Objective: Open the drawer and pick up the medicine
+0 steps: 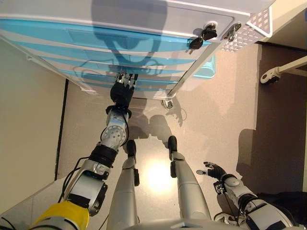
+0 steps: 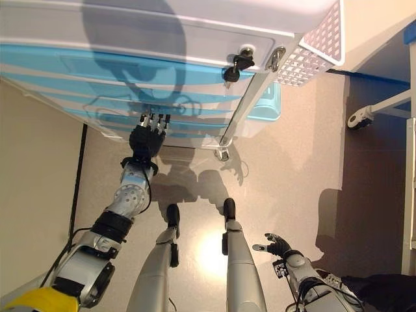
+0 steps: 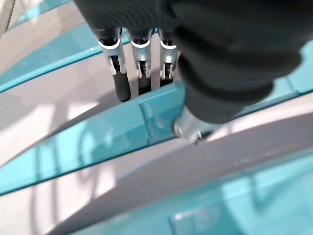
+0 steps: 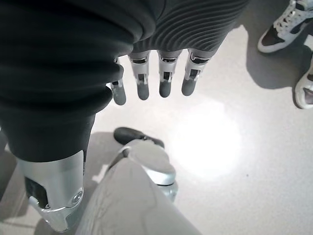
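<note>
Nearest you, your right hand (image 1: 214, 169) hangs low and well away from the cabinet (image 1: 144, 21), fingers straight and relaxed with nothing in them (a person's shoes (image 4: 288, 22) show on the floor past it in the right wrist view). Leave it idle for now.

Farther out, your left hand (image 1: 122, 90) is up against the cabinet's front, at one of the lower blue drawers (image 1: 100, 79). In the left wrist view the fingers (image 3: 121, 83) hang fairly straight over the blue drawer edge (image 3: 98, 147), and their tips reach down behind its lip, so treat the hand as closing on it.

To do this step well, get the fingertips hooked firmly behind the drawer's edge before you pull, then draw straight back toward yourself, square to the front, so the cabinet doesn't roll on its wheels (image 1: 167, 102).

At the cabinet's top sit keys in a lock (image 1: 201, 37). The medicine shows in no view; presumably it lies inside a drawer not yet opened.
</note>
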